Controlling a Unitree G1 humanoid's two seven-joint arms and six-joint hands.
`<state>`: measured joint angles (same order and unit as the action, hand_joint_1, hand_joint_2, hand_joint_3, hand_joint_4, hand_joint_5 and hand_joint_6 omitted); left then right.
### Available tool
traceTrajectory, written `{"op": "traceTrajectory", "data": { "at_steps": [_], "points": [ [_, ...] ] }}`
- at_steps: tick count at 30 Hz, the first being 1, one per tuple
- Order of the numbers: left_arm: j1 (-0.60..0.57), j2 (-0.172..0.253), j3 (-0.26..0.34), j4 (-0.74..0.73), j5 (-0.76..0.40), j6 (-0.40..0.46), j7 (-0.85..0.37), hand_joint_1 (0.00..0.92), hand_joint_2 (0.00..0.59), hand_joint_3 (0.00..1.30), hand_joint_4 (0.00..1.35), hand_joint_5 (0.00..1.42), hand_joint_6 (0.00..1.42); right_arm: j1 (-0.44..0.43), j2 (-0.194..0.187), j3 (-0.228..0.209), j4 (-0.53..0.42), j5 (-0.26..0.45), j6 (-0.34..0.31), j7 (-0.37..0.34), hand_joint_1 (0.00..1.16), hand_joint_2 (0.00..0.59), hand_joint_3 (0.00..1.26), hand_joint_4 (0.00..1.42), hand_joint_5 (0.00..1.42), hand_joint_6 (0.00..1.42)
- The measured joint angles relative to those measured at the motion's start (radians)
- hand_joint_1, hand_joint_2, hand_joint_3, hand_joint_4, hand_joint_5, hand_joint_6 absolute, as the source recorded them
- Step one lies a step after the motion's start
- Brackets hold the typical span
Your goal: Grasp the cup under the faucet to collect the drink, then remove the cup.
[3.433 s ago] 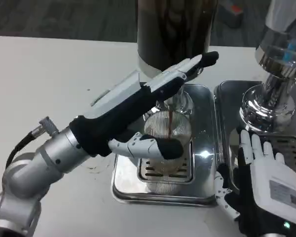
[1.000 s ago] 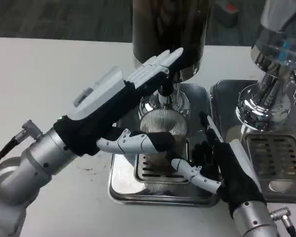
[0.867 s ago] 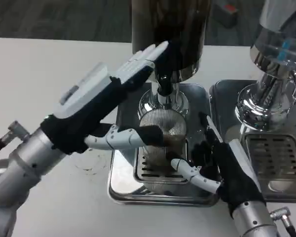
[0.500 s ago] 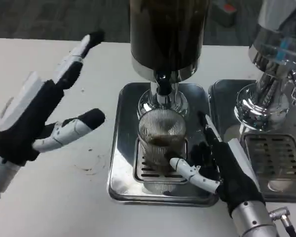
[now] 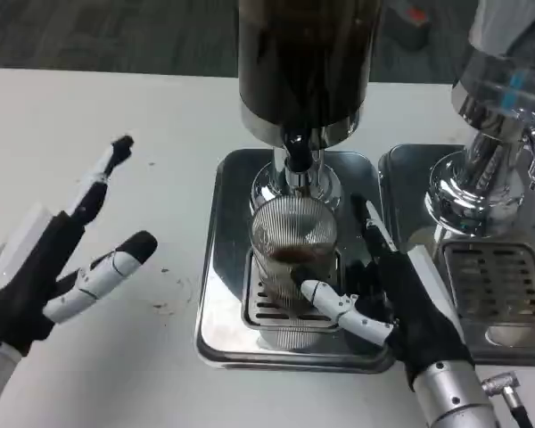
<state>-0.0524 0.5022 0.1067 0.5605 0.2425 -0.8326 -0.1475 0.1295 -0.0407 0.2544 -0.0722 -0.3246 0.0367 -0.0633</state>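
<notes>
Now the ribbed cup (image 5: 292, 250) stands on the drip tray (image 5: 216, 267) directly under the faucet (image 5: 295, 159), some dark drink inside. At its four o'clock, the right hand (image 5: 388, 294) is spread open, seemingly ready to grasp it. At nine o'clock, the left hand (image 5: 58, 267) hovers spread and empty above the worktop (image 5: 116, 125).

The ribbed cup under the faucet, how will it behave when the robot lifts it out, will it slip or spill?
The cup looks like clear ribbed plastic, so probably light and squeezable. Its ribs should limit slipping. It holds dark drink, so tilting could spill. The right hand has fingers at its side.
</notes>
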Motion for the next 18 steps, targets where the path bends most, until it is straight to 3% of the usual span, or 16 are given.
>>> {"op": "traceTrajectory", "data": {
  "at_steps": [7, 18],
  "points": [
    [-0.003, 0.0, -0.046, 0.108, 0.01, -0.001, 0.022, 0.0, 0.162, 0.0, 0.0, 0.01, 0.0, -0.008, 0.011, 0.003, 0.056, 0.001, -0.061, -0.022, 0.67, 0.216, 0.0, 0.0, 0.0, 0.0],
    [-0.018, 0.031, -0.055, 0.146, 0.004, -0.009, 0.022, 0.0, 0.162, 0.0, 0.0, 0.01, 0.0, -0.026, 0.049, 0.008, 0.159, 0.0, -0.181, -0.066, 0.7, 0.199, 0.0, 0.0, 0.0, 0.02]
  ]
}}
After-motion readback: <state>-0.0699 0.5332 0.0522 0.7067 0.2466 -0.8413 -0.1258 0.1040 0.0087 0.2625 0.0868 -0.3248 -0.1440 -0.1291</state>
